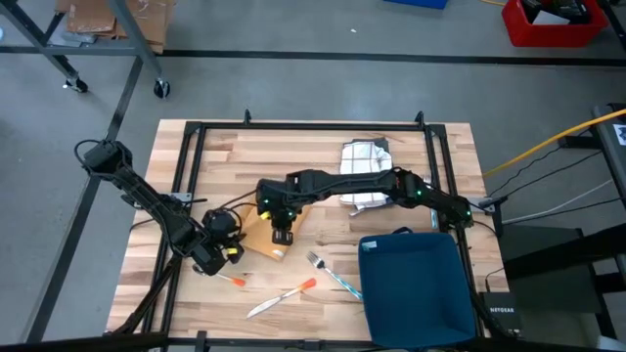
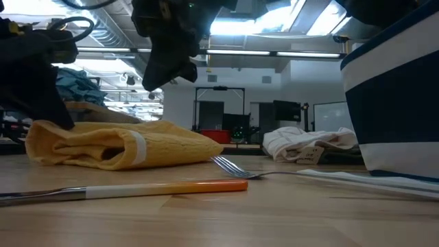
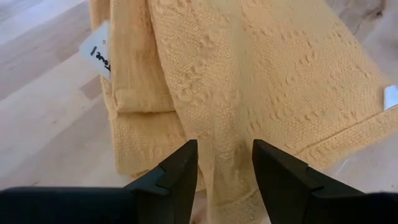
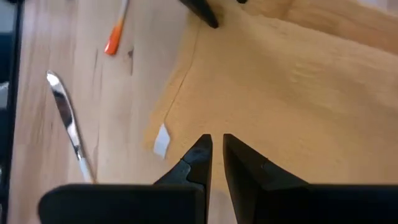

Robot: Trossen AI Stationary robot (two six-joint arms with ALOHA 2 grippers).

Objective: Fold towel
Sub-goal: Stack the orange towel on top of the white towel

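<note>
On the wooden table (image 1: pixel 323 161) lies the folded yellow towel (image 1: pixel 262 238), between both arms. The left gripper (image 3: pixel 224 171) sits at its edge, jaws apart around a fold. The right gripper (image 4: pixel 216 152) hovers over the towel, jaws nearly closed, empty. Beside the towel lie a fork (image 1: pixel 331 274) and a blue bin (image 1: pixel 416 288).

Worktop (image 1: pixel 430 166): pale wood planks with a dark frame.

Bin (image 1: pixel 416 288): blue, at the near right corner.

White cloth (image 1: pixel 364 156): crumpled, toward the far edge.

Fork (image 1: pixel 333 274): lies just left of the bin.

Knife (image 1: pixel 282 297): orange handle, near the front edge.

Second orange-handled utensil (image 1: pixel 235 281): left of the knife.

Red crate (image 1: pixel 553 24): on the floor beyond the worktop.
</note>
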